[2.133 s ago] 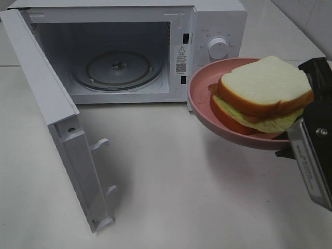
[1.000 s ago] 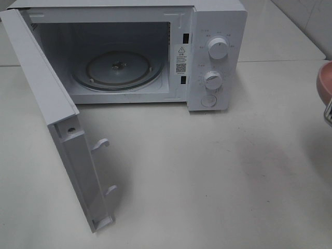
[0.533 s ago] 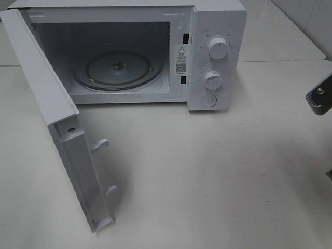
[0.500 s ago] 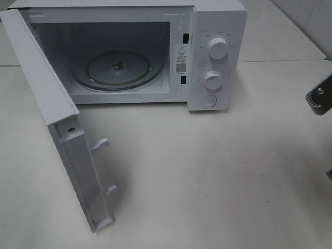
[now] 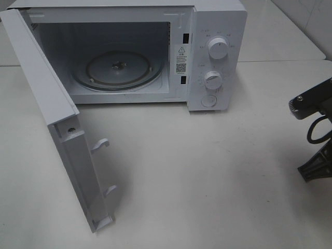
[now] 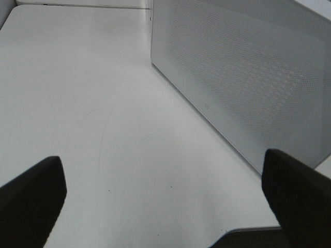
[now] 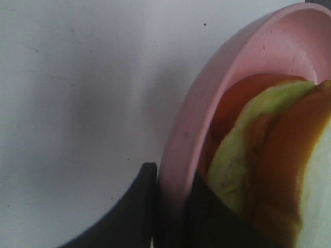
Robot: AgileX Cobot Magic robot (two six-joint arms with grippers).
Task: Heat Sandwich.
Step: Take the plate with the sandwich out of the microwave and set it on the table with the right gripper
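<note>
The left arm's fingers show as two broad matt black pads with rounded tips and no visible markings or screws. The right arm's fingers are also black, smooth and slightly glossy, tapering to thin curved edges. Behind the right fingers, in the high view, the right arm appears as a dark grey angular bracket with one small bright screw head, a looped black cable below it, and a black triangular ribbed piece lower down.
</note>
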